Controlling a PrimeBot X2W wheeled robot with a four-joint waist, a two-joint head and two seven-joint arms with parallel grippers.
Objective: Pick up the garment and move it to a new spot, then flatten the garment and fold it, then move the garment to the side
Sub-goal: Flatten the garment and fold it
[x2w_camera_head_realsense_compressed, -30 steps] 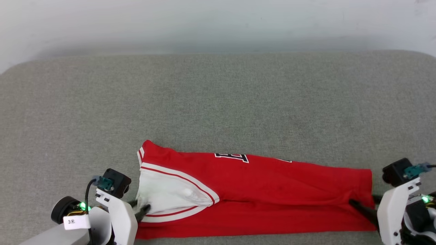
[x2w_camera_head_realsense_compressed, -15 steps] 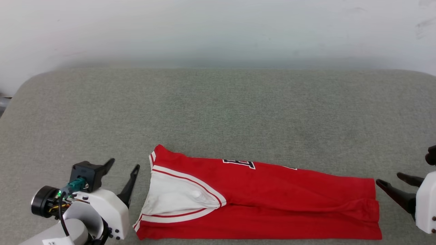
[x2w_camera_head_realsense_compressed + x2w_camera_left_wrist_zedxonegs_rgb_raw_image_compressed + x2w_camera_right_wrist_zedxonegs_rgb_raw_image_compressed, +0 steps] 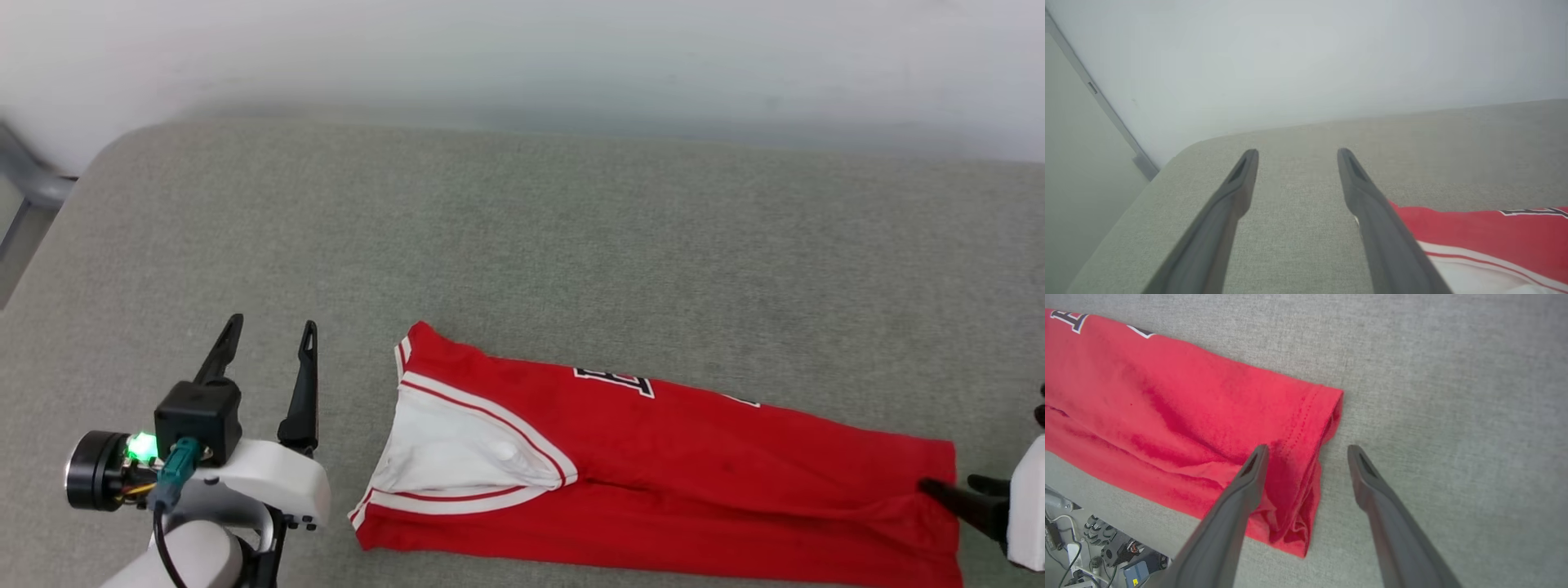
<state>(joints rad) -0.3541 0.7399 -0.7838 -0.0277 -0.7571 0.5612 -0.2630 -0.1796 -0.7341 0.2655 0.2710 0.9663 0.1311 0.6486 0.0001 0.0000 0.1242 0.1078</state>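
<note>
A red garment (image 3: pixel 653 482) lies on a grey fabric-covered tabletop (image 3: pixel 571 229), close to the near edge and right of the middle. It forms a long narrow band running left to right. A white sleeve (image 3: pixel 457 457) with red-and-white trim is tucked over the left end, and a scrap of black lettering (image 3: pixel 614 381) shows at the far edge.

The left pincer (image 3: pixel 273 322) is released and empty. It hangs over bare fabric to the left of the sleeve end, apart from the shirt. The right pincer (image 3: pixel 1307 448) is also released and grips nothing. One finger is over the hem (image 3: pixel 1314 428) at the right end and the other is over bare tabletop just beside it.

The task looks partly done. The shirt seems already spread flat and folded lengthwise, with a few soft creases near the hem. What probably remains is folding the band across its length into a compact stack and then moving it to the side.

The surface is grey woven fabric with rounded corners. A plain pale wall (image 3: pixel 522 49) stands behind it, and a grey metal frame (image 3: pixel 33 184) shows at the far left. Cables (image 3: pixel 1073 547) and small electronics sit below the near edge
</note>
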